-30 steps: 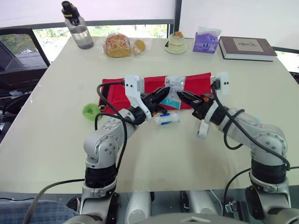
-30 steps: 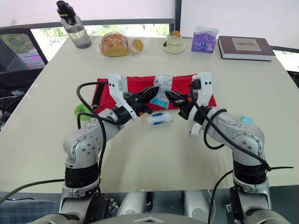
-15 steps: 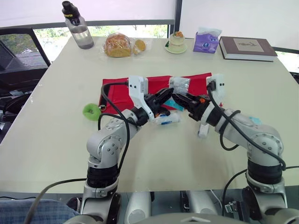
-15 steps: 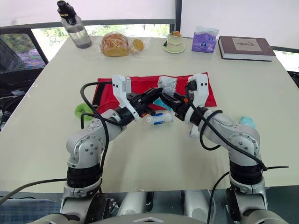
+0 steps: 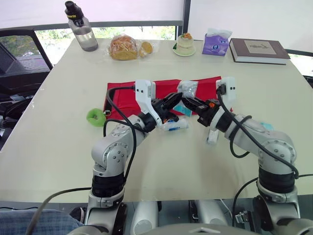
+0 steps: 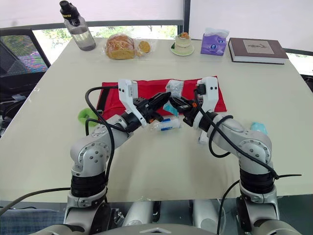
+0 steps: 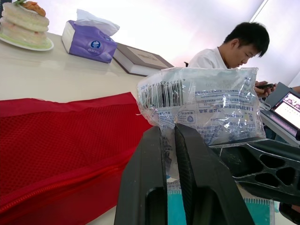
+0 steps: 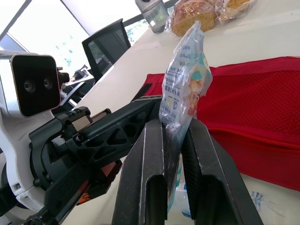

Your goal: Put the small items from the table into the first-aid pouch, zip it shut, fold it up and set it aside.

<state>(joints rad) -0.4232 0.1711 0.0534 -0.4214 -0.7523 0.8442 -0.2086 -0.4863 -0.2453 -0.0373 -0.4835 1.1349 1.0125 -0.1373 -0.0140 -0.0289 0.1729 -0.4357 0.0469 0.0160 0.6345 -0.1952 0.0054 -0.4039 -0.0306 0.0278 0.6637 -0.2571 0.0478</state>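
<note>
Both claws are clenched on one clear plastic packet (image 5: 188, 89). The left gripper (image 7: 168, 131) pinches its lower edge and the right gripper (image 8: 176, 124) nips it from the other side. The packet hangs just above the near edge of the red first-aid pouch (image 5: 128, 96), which lies flat at the middle of the table (image 5: 54, 127). It looks light, crinkly and slippery — probably a soft dressing inside, so it should flex rather than break. The sealed edge seems the safest hold, and one claw likely has to release before the packet can slide in. A second packet (image 5: 175, 125) lies on the table just beside the pouch's near edge — not yet packed.
</note>
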